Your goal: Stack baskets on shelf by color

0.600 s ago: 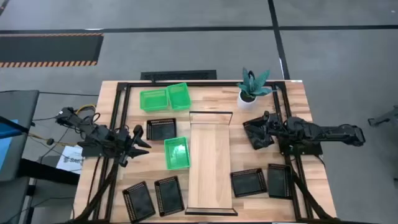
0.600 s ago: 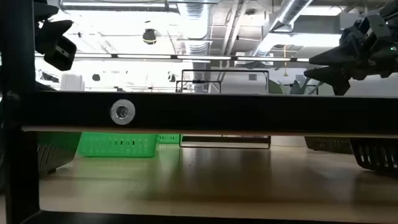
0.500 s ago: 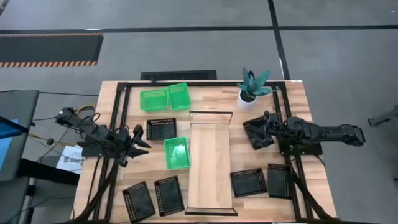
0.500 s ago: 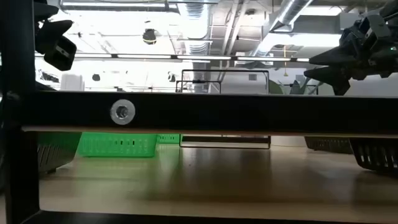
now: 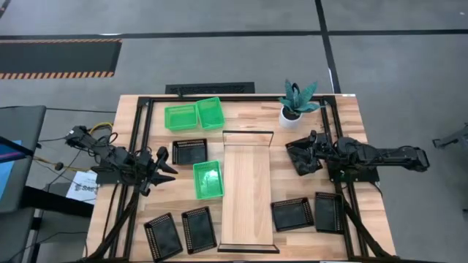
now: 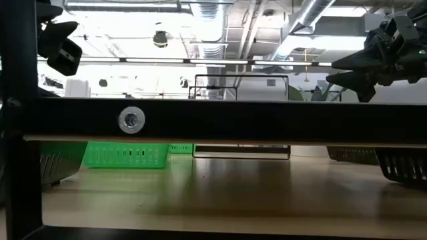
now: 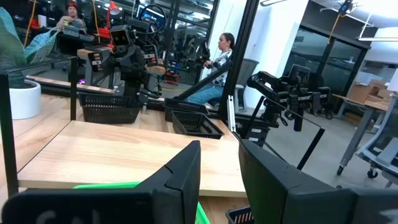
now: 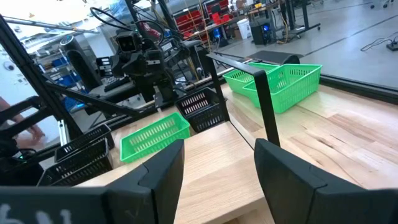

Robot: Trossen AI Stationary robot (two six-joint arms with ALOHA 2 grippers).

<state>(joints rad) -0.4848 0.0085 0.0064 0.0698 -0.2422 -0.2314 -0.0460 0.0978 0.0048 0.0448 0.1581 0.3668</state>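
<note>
Black fingers of the left gripper (image 5: pixel 167 169) stand apart and hold nothing, hovering near the tabletop's left edge beside a green basket (image 5: pixel 208 179). The shelf (image 5: pixel 246 191) lies bare along the middle, so we judge no stacking has begun. Toward the right edge, the right gripper (image 5: pixel 302 150) hovers over a black basket (image 5: pixel 303 158), fingers spread and empty. Next, we think, each must descend onto a basket rim and close.
</note>
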